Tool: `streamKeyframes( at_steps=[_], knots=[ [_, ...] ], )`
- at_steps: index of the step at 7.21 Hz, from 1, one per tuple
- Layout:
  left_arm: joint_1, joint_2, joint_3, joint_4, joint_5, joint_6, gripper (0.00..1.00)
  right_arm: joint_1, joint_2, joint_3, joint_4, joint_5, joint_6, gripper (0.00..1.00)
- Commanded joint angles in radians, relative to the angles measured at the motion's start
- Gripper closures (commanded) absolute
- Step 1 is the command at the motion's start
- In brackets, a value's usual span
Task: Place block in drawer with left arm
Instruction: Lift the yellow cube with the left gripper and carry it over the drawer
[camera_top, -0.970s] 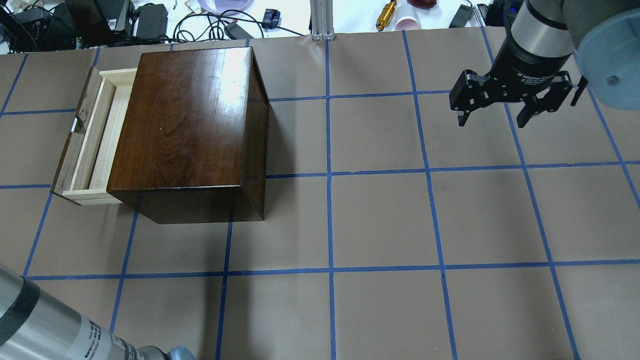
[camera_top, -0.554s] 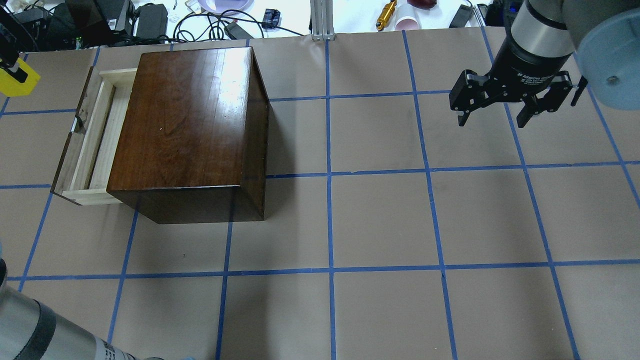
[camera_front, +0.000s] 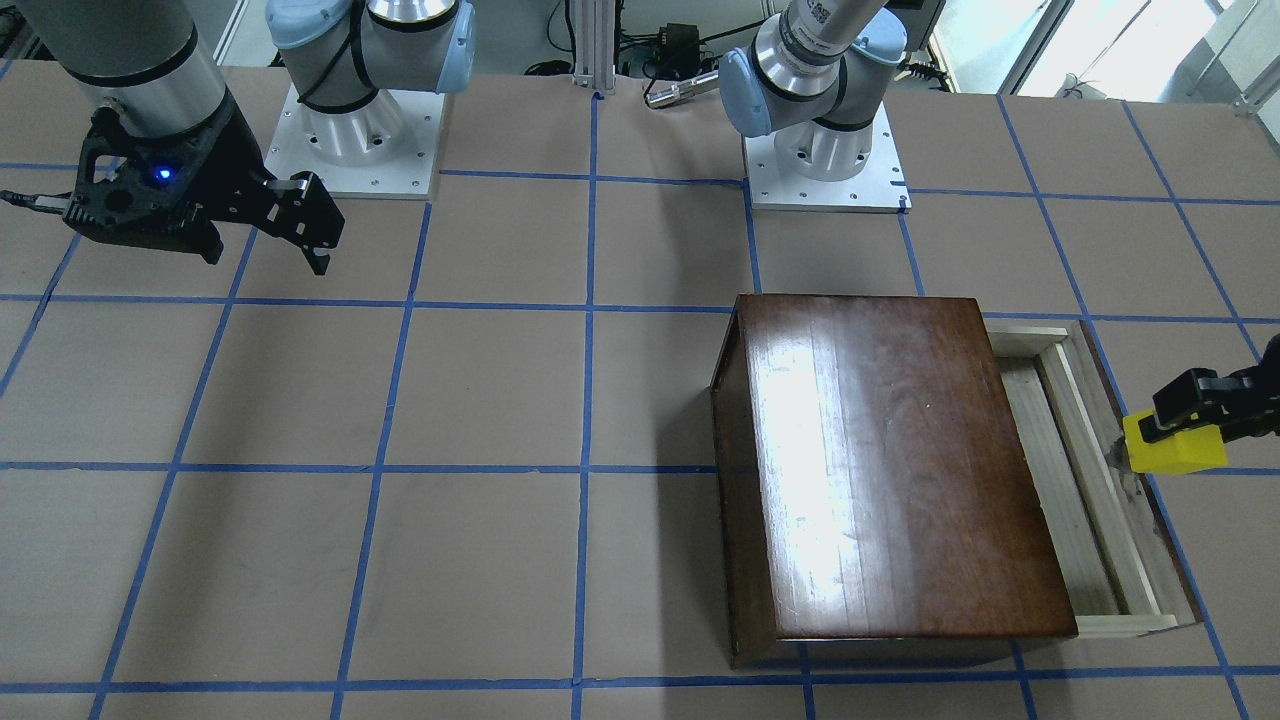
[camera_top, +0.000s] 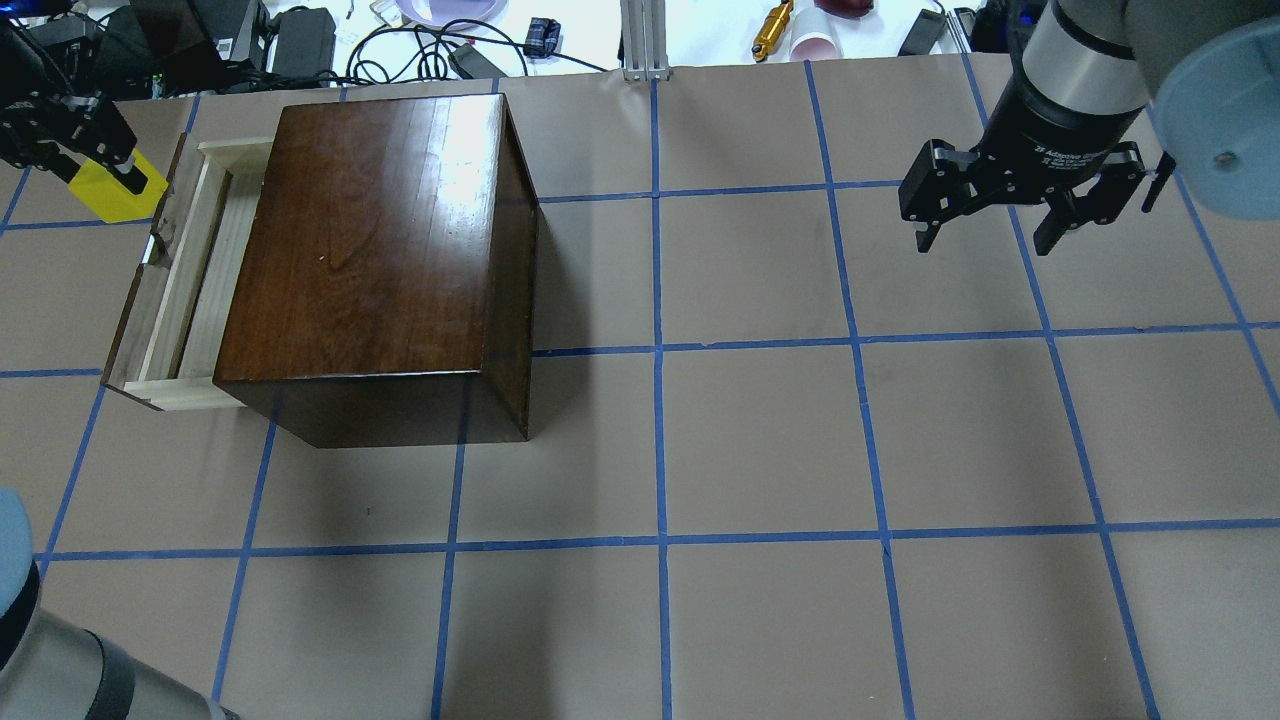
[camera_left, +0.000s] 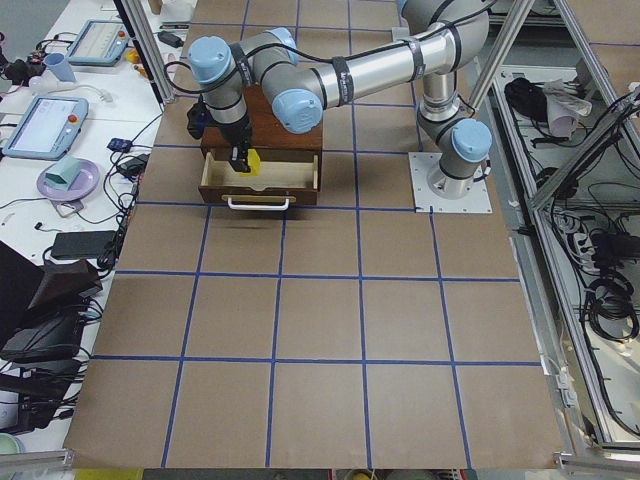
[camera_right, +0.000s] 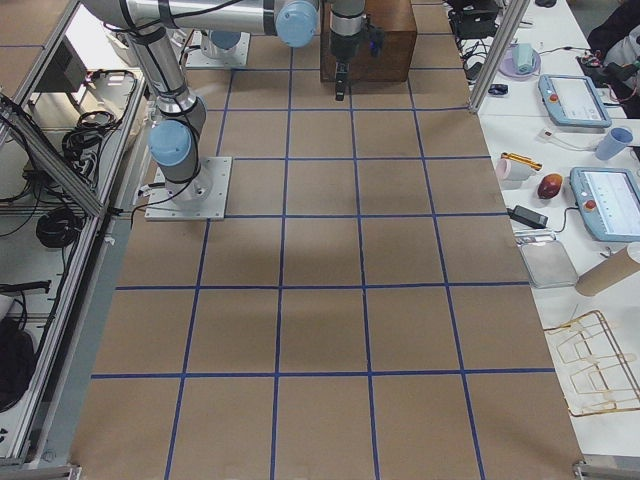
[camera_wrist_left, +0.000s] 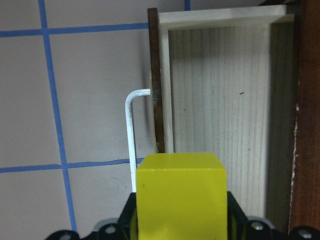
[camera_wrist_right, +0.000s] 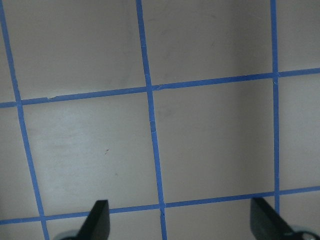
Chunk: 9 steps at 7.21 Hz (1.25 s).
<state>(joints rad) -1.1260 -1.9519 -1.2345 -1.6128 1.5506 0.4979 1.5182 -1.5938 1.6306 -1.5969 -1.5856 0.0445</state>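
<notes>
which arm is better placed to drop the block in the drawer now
Left. Its gripper already holds the yellow block right at the open drawer's dark front edge. The right gripper hangs open and empty on the far side of the table, beyond the wooden box.

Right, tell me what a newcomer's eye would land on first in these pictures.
First, the bright yellow block, clamped in the left gripper just outside the dark front of the pulled-out drawer, at the table's left end. Next, the glossy dark-brown box that the drawer slides from, catching a strong glare on top. Far off on the right side, the right gripper hangs open over bare brown paper with blue tape lines.
</notes>
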Motion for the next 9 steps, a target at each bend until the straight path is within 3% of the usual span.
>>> streamKeyframes(
  at_steps=[1,4,9],
  knots=[
    [-0.017,0.005,-0.08,0.082,-0.001,-0.016,1.0,0.0,0.0,0.0,0.0,-0.001,0.0,0.0],
    [-0.034,0.001,-0.181,0.206,-0.007,-0.042,1.0,0.0,0.0,0.002,0.0,-0.001,0.0,0.0],
    [-0.038,-0.024,-0.189,0.209,-0.026,-0.038,1.0,0.0,0.0,0.0,0.0,-0.001,0.0,0.0]
  ],
)
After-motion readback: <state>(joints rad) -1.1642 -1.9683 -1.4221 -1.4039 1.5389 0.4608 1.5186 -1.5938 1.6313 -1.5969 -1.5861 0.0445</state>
